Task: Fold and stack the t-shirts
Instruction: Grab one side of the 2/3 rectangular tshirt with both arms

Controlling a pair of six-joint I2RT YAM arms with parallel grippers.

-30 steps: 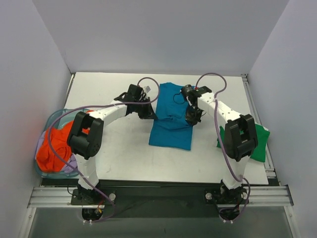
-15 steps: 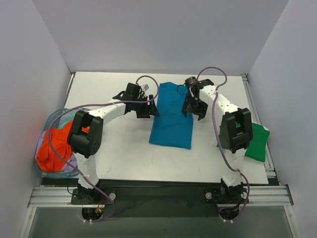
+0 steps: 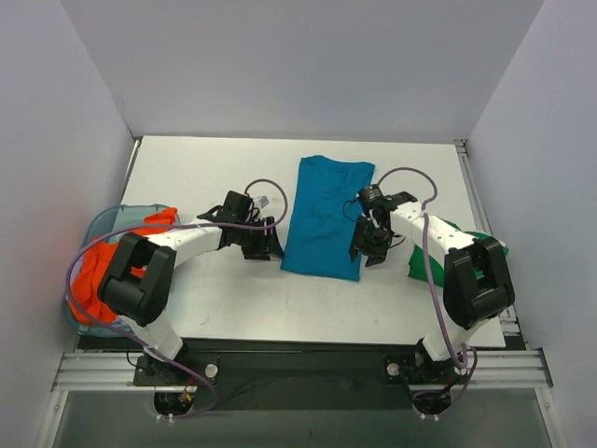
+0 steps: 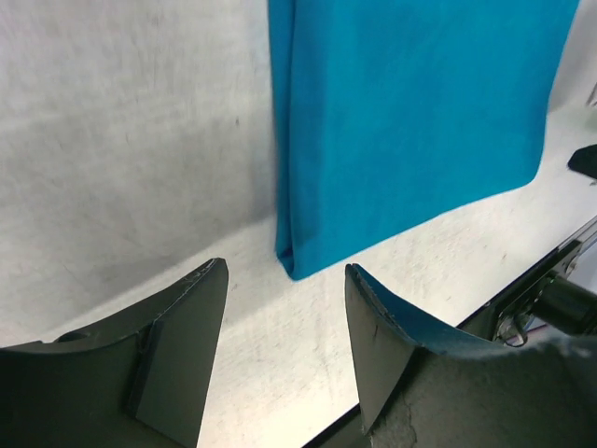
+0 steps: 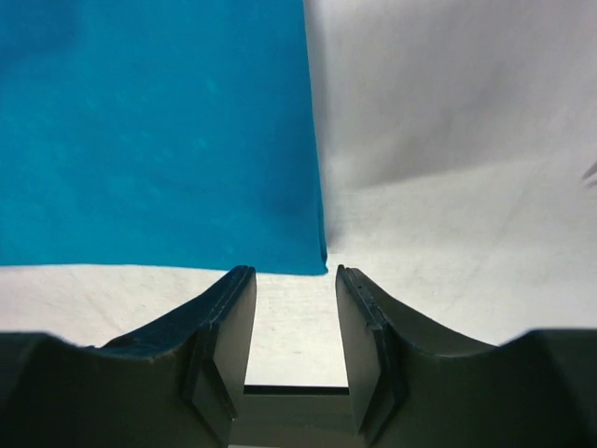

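a teal shirt (image 3: 326, 217) lies flat in the middle of a white table (image 3: 205, 168), folded into a long narrow strip. its long axis runs from the near edge toward the far wall, with the far end leaning slightly right. two robot arms reach in from the near side, one at each near corner of the strip. the left gripper (image 3: 270, 245) sits just beside the near left corner, jaws wide apart and empty — its wrist camera shows the folded corner just ahead of the gap. the right gripper (image 3: 366, 245) sits just beside the near right corner, jaws parted more narrowly and holding nothing. each arm is nearest its own corner, so the next fold probably carries the near end toward the far end. a green shirt (image 3: 490, 271) lies at the table's right edge, and an orange shirt (image 3: 103, 271) fills a basket (image 3: 112, 217) on the left.
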